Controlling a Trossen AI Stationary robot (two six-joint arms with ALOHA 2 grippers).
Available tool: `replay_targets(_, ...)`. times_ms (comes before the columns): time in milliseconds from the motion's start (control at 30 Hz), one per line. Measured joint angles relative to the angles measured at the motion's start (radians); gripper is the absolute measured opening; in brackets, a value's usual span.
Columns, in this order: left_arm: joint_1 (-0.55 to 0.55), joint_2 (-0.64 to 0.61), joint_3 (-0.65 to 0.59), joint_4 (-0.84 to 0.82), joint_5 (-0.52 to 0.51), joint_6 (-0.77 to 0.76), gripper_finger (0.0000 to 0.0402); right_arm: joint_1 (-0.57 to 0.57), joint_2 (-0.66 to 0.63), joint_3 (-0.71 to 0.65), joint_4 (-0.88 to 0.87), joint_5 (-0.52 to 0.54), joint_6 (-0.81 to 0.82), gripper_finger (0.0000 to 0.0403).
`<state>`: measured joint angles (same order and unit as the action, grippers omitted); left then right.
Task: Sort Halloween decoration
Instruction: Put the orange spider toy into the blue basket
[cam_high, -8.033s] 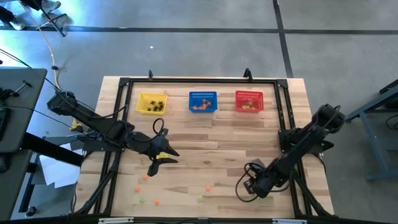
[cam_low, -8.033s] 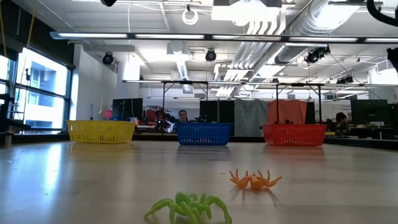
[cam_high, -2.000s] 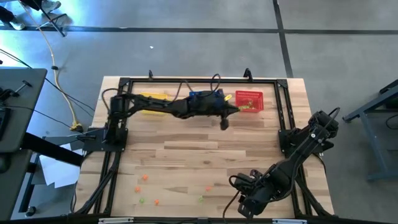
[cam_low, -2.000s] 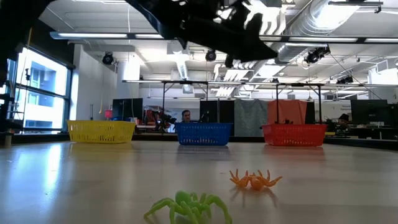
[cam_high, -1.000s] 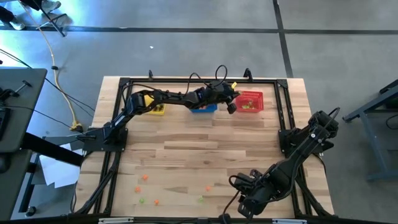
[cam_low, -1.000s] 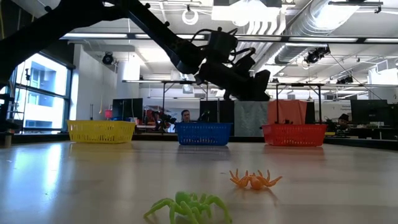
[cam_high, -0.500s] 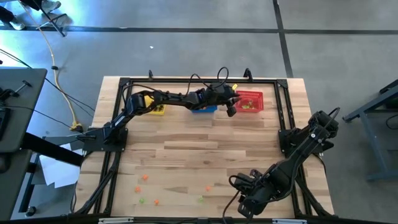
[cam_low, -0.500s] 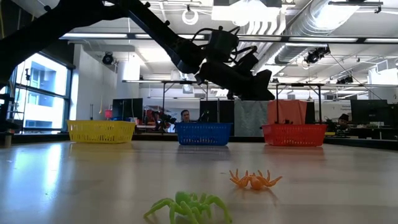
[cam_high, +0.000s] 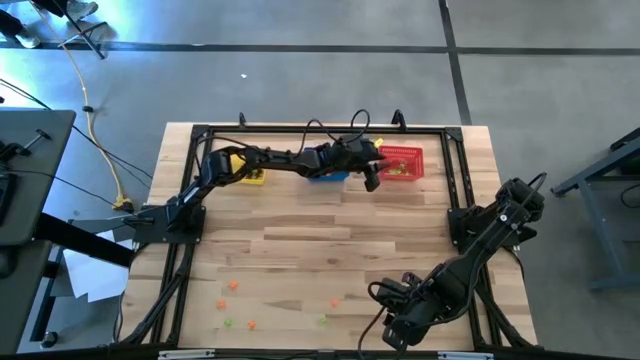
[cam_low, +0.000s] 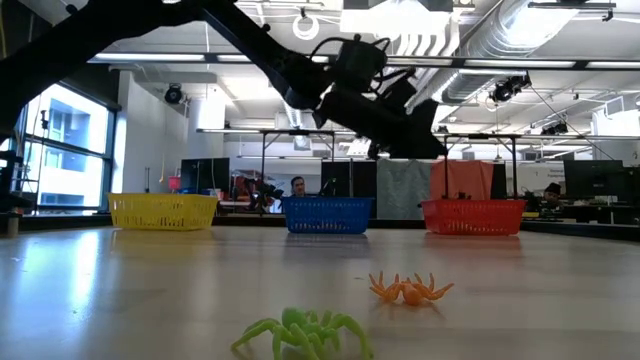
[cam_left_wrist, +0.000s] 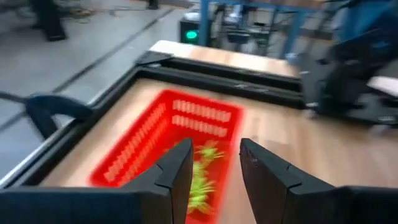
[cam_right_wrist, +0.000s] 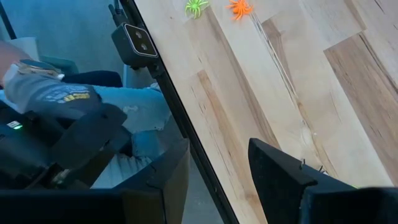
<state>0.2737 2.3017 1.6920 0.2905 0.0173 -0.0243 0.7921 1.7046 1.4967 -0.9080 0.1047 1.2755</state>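
Observation:
My left gripper (cam_high: 375, 172) hangs open over the left end of the red basket (cam_high: 402, 162), clear of it. In the left wrist view its fingers frame the red basket (cam_left_wrist: 143, 143), with light green trinkets (cam_left_wrist: 208, 152) lying inside. My right gripper (cam_high: 395, 325) waits open above the table's near right corner, holding nothing. Several loose trinkets lie near the front edge, among them an orange one (cam_high: 232, 284) and a green one (cam_high: 322, 320). The low view shows a green spider (cam_low: 305, 333) resting on its legs and an orange one (cam_low: 410, 289) lying on its back.
The yellow basket (cam_high: 245, 172) and blue basket (cam_high: 328, 174) stand in the far row, partly hidden under my left arm. A black frame rail (cam_high: 455, 190) runs around the table. A small camera (cam_right_wrist: 134, 40) sits at the near edge.
My left gripper has moved across and down to above the red basket's left end and has tipped its fingers up a little toward level. My right arm has risen and moved a short way across.

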Motion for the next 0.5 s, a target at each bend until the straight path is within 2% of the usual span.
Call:
replay_targets(167,-0.006,-0.061,0.0,-0.183,0.127,0.005,0.0111,0.0,0.0,0.0,0.0,0.0,0.0,0.016)
replay_targets(367,-0.061,-0.146,0.0,-0.461,0.282,0.111,0.0108,0.0,0.0,0.0,0.0,0.0,0.0,0.016)
replay_targets(500,-0.143,-0.194,-0.019,-0.636,0.304,0.204,0.0107,0.0,0.0,0.0,0.0,0.0,0.0,0.016)
